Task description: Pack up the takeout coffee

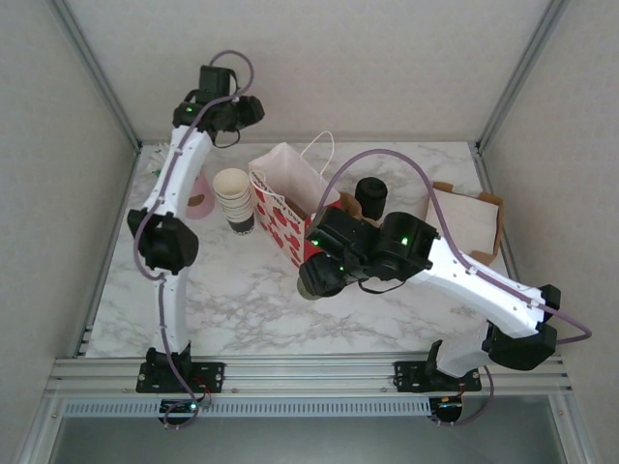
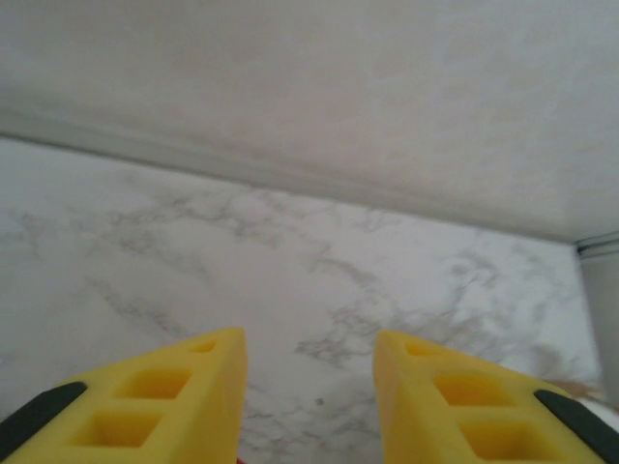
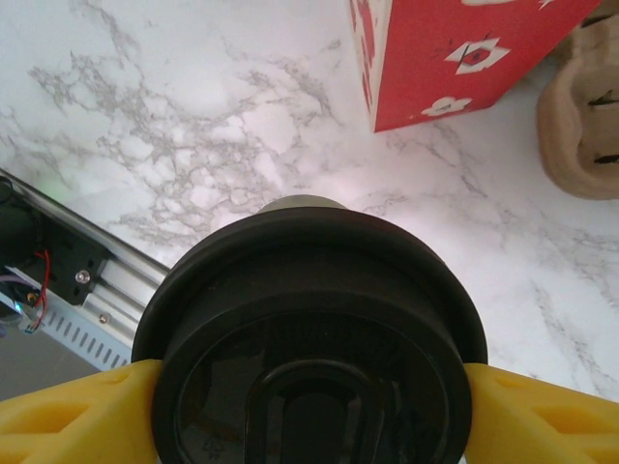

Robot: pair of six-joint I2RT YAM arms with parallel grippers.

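Takeout coffee [image 3: 309, 290] in pinching jaws of right gripper [image 3: 309, 411], near red bag [image 3: 464, 58]; left gripper [image 2: 309, 340] jaws apart.

White marble table [image 1: 242, 309] stretching out before me. Red flower-print paper bag [image 1: 290, 227] standing open near middle. Stack of cream cups [image 1: 233, 198] standing just left of bag. Black lid stack [image 1: 370, 196] standing behind bag's right end. Brown cardboard carrier [image 1: 469, 217] lying at my far right. Pink object [image 1: 200, 200] lying at my far left, partly hidden.

Left hand [image 2: 308, 340] spread, right hand [image 3: 309, 379] wide around cup.
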